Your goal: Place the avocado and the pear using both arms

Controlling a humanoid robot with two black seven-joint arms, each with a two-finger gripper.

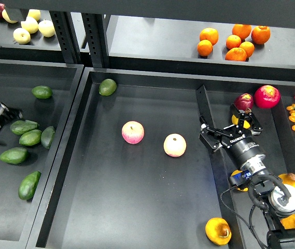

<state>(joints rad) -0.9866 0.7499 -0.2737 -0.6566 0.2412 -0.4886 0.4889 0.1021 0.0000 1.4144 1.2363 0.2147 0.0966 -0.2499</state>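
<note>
The avocado (29, 185), dark green and elongated, lies free in the left tray (59, 78) near its front. My left gripper (3, 110) is at the far left edge, well above and behind the avocado; it is small and dark, so its fingers cannot be told apart. The pear (218, 231), golden yellow-orange with a dark blotch, lies in the front right corner of the middle tray (152, 85). My right gripper (229, 124) is open and empty over the divider between the middle and right trays, far behind the pear.
Two pink-and-yellow apples (132, 132) (174, 144) lie mid-tray, and an olive avocado (107, 86) lies at its back left. Several paler avocados (24, 126) lie in the left tray. Red and yellow fruit (267, 96) lie around the right gripper. Oranges (235, 40) sit on the back shelf.
</note>
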